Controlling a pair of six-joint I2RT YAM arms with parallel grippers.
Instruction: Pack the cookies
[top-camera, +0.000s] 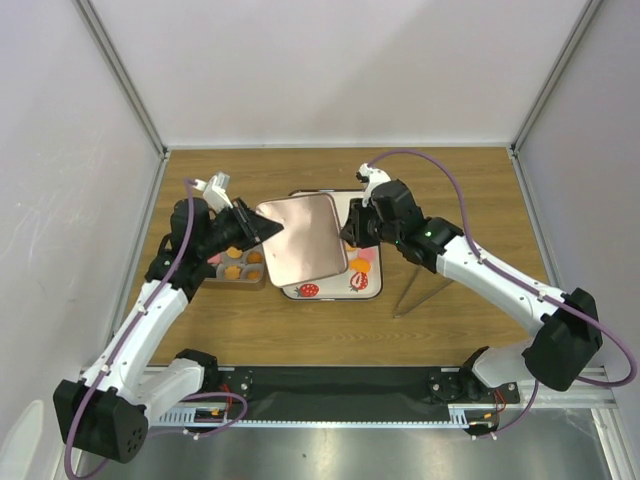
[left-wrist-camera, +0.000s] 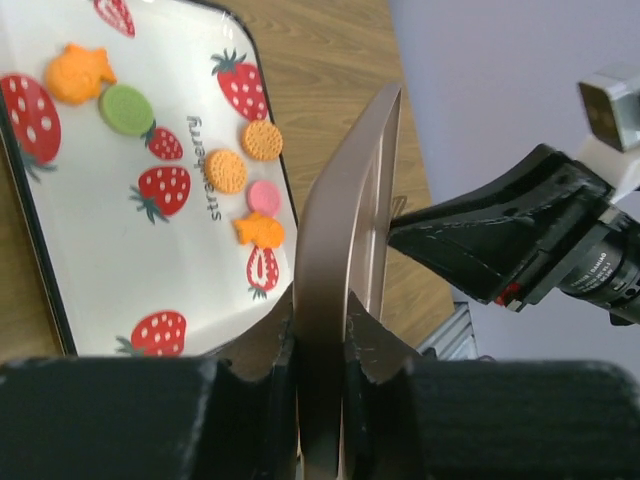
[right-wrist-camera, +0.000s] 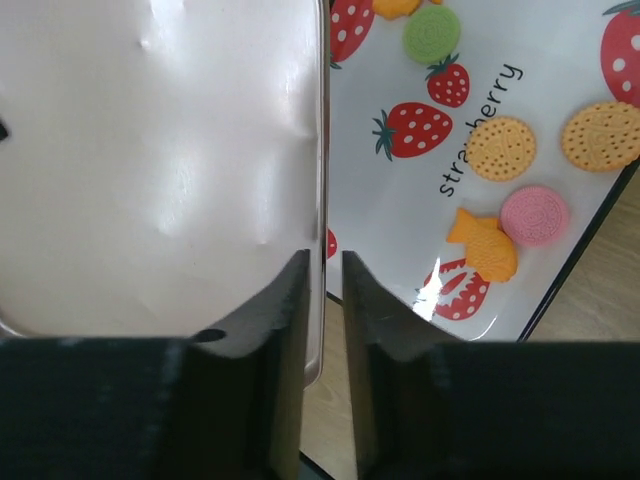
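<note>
My left gripper (left-wrist-camera: 320, 332) clenched on the lid (left-wrist-camera: 345, 220), my right gripper (right-wrist-camera: 325, 272) slack astride its rim, cookies (right-wrist-camera: 500, 148) just beside on the tray (right-wrist-camera: 380, 232), wooden table (top-camera: 300, 330), white walls (top-camera: 340, 70).

Lid (top-camera: 300, 238) of smooth rose-gold metal, glossy with shallow dents, tray (right-wrist-camera: 400, 190) glossy white, printed, cookies (right-wrist-camera: 500, 148) matt and finely embossed, table (top-camera: 300, 330) of matt wood grain, left gripper (left-wrist-camera: 320, 335) matt black grainy plastic.

Orange, green and pink cookies (left-wrist-camera: 227, 171) lie flat on the strawberry-print tray (left-wrist-camera: 90, 250)
</note>
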